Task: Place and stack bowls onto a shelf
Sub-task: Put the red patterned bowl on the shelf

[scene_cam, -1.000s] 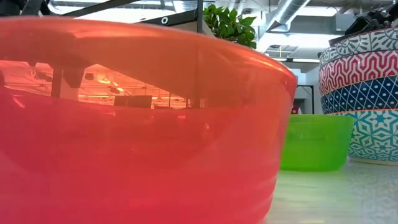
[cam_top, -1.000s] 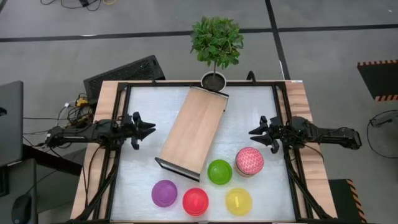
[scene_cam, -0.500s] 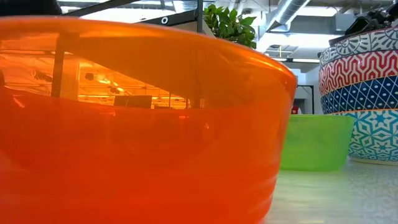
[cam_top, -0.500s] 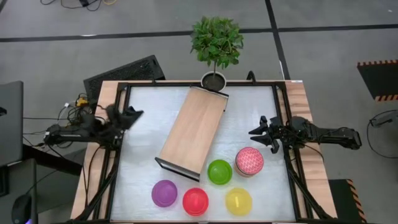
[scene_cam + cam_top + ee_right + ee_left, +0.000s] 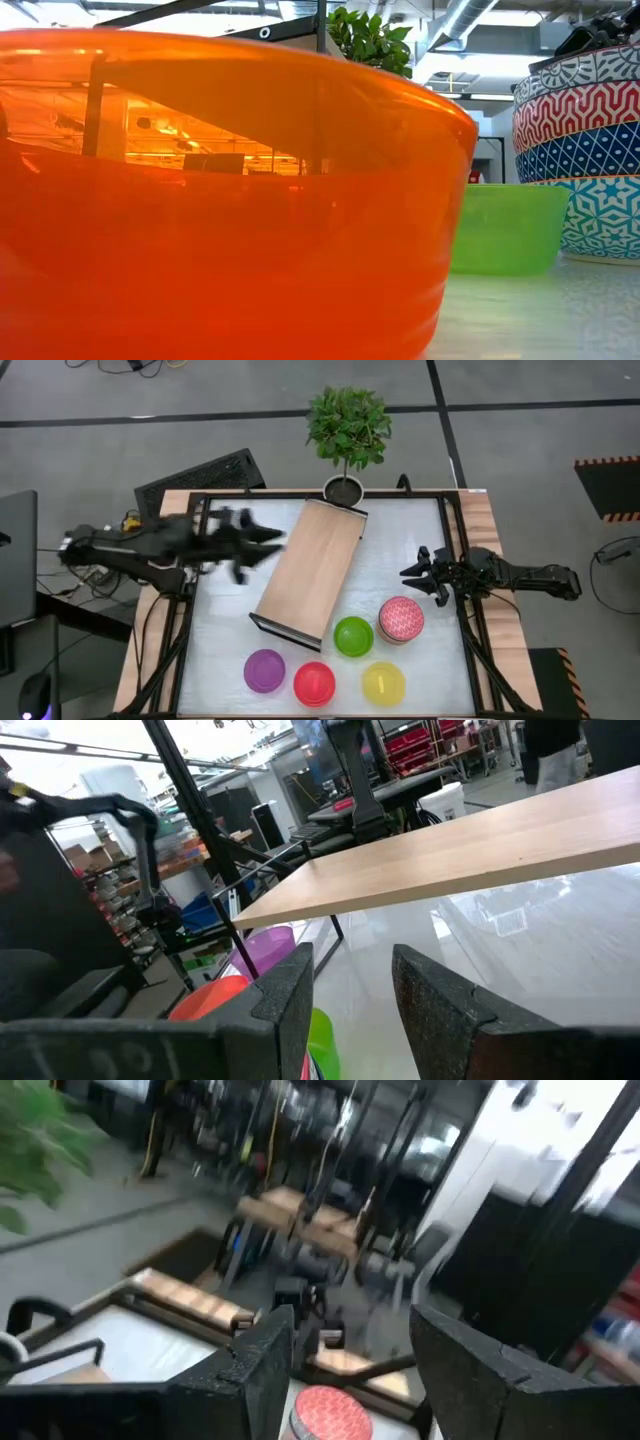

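The light-wood shelf (image 5: 310,570) lies slantwise across the middle of the white table; the right wrist view looks along its board (image 5: 450,860). Near the front edge rest a purple bowl (image 5: 265,671), a red bowl (image 5: 314,683) and a yellow bowl (image 5: 383,684). Behind them are a green bowl (image 5: 353,636) and a stack of patterned bowls (image 5: 401,619), red-white on top. In the low view the red bowl (image 5: 220,200) fills most of the picture. My left gripper (image 5: 265,540), blurred, hangs open (image 5: 350,1370) above the shelf's left edge. My right gripper (image 5: 412,572) waits open (image 5: 350,990) at the table's right.
A potted plant (image 5: 348,425) stands at the far edge, just behind the shelf's far end. A black metal frame (image 5: 196,600) runs around the table. Bare white tabletop (image 5: 400,530) lies between the shelf and my right gripper.
My left arm has risen from its place at the table's left edge. It drew back a little first, then swung out toward the shelf, and its gripper now hangs above the shelf's left edge. The bowls and shelf have kept still.
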Motion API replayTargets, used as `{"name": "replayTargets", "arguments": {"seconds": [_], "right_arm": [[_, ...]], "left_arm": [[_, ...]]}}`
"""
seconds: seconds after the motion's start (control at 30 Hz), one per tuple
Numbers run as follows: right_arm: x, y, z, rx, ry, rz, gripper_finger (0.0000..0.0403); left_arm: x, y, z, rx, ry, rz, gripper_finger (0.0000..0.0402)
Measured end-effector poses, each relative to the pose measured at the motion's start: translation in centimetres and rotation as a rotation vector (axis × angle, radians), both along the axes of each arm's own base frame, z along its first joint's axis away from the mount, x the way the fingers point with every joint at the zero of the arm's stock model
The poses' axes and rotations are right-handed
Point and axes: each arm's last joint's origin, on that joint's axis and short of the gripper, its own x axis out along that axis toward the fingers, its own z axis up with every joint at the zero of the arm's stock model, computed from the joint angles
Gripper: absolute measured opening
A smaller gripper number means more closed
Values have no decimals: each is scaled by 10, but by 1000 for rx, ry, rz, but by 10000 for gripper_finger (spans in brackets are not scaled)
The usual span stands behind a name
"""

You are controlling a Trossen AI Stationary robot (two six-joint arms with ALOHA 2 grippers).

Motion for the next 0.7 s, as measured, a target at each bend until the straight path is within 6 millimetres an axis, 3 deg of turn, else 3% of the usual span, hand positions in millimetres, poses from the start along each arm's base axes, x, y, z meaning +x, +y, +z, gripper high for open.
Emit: {"name": "replayTargets", "arguments": {"seconds": [0.13, 0.33, 0.53, 0.7], "right_arm": [[0, 0, 0, 31, 4, 1, 164], [0, 0, 0, 172, 19, 7, 164], [0, 0, 0, 205, 23, 8, 164], [0, 0, 0, 234, 25, 9, 164]], "left_arm": [[57, 0, 22, -4, 142, -1, 190], [127, -1, 27, 89, 407, -67, 190], [185, -2, 16, 226, 516, -172, 190], [223, 1, -2, 224, 550, -166, 190]]}}
